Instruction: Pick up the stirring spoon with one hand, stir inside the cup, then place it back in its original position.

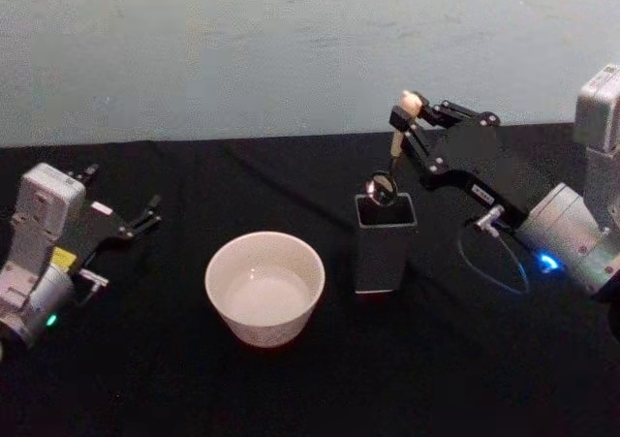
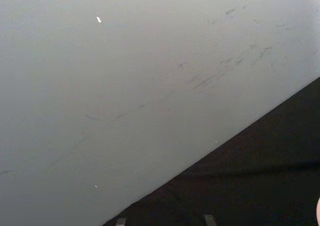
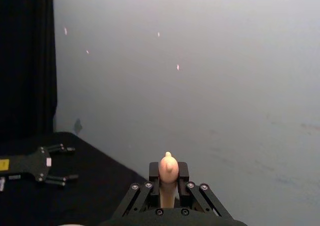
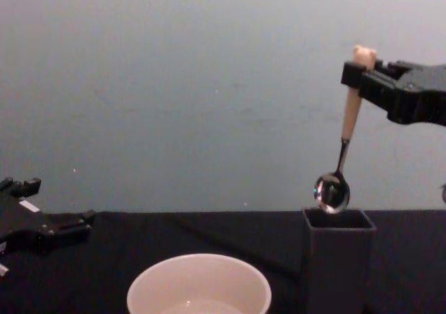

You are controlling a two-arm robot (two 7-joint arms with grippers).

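While my right gripper [image 4: 361, 74] clamps the stirring spoon [image 4: 350, 115], bowl just over the holder [image 4: 336, 258], I'd keep it plumb. My left gripper [image 1: 150, 214] idles spread, frame-left.

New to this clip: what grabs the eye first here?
The stirring spoon, pinched at its handle top by the right gripper, hangs with its bowl over the mouth of the dark grey holder. The cream cup sits left of the holder; the left gripper rests open far left.
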